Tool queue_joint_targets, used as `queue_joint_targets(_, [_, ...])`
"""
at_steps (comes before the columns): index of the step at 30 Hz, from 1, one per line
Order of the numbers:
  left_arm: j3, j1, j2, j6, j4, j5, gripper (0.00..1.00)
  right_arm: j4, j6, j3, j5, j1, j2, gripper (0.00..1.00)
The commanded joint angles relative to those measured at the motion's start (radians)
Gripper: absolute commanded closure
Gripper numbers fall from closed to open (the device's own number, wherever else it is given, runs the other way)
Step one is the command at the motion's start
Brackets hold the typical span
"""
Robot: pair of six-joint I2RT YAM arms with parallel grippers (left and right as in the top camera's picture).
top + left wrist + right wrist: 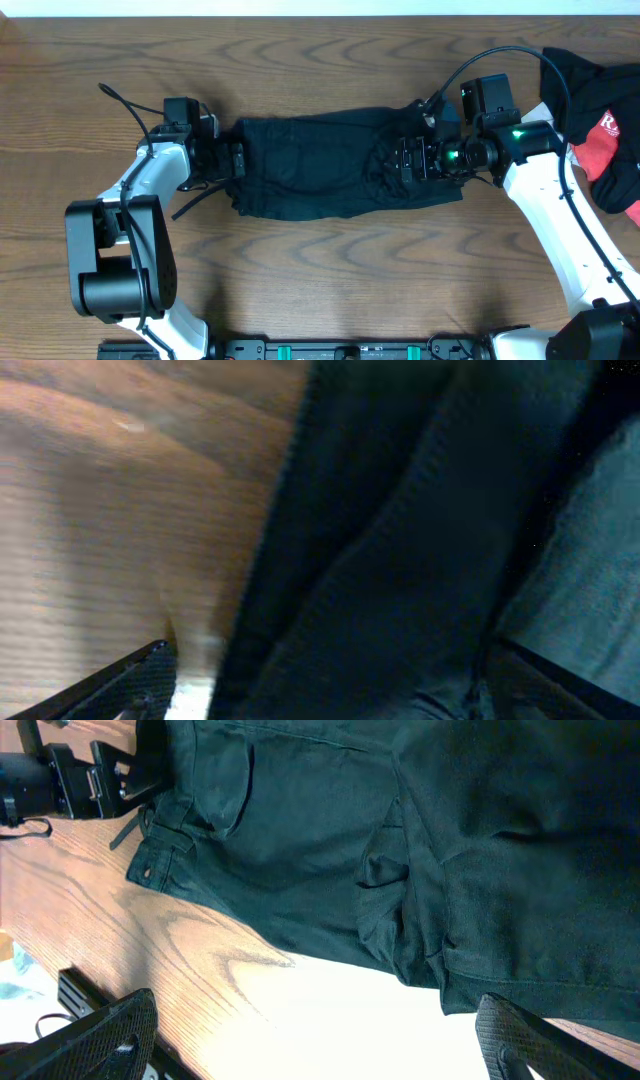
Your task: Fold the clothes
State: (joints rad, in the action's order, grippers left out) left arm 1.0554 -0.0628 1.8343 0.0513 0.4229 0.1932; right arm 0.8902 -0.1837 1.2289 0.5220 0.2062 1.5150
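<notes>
Left gripper (pixel 234 160), right gripper (pixel 407 160) wide open, gripping nothing, at ends of clothes (pixel 310 165); risk: pinching only 1 layer, fold bunches.

Overhead's even, sharp. Left wrist: the clothes (pixel 400 560) smear into blur. Right wrist: glare whitens the table (pixel 330 1010), lower centre.

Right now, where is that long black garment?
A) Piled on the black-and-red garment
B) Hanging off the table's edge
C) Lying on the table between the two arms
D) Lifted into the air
C: the overhead view shows the clothes lying along the wooden table, with the left gripper at one end and the right gripper at the other.
</notes>
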Motion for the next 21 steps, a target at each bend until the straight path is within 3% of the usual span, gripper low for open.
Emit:
queue_joint_targets(1, [-0.004,-0.018,0.036,-0.005,-0.020,-0.071,0.02,0.004,0.025,0.013,-0.006,-0.007,-0.011,0.01])
queue_joint_targets(5, [-0.004,-0.027,0.036,-0.017,-0.068,-0.034,0.02,0.016,0.024,0.014,-0.025,-0.007,-0.011,0.01])
queue_joint_targets(11, [-0.004,-0.026,0.036,-0.055,-0.089,0.151,0.02,0.024,0.024,0.013,-0.025,-0.007,-0.011,0.01])
queue_joint_targets(21, [-0.004,-0.025,0.036,-0.055,0.045,0.309,0.02,0.029,0.025,0.013,-0.025,-0.007,-0.011,0.01])
